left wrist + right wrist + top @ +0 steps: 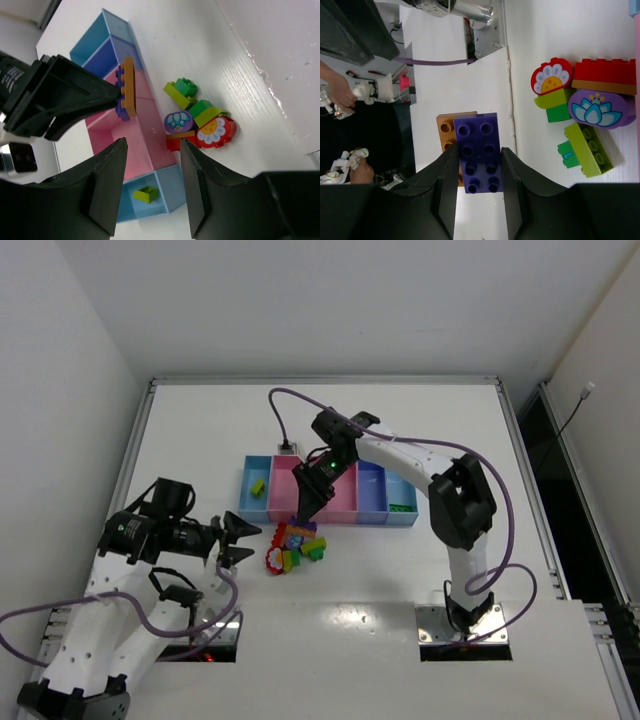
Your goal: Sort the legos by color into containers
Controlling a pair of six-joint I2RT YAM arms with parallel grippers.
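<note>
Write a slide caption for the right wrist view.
Right gripper clamps a purple brick joined to an orange one, with the unsorted lego pile lying nearby.

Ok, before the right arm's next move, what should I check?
1. Right gripper hold on purple brick: ok, clamped on both sides.
2. One colour only: not ok, an orange brick is stuck to it.
3. Brick over a bin: cannot tell.
4. Left gripper out of the way: ok, open, empty, short of the pile.
5. Pink bin free: ok where visible.
</note>
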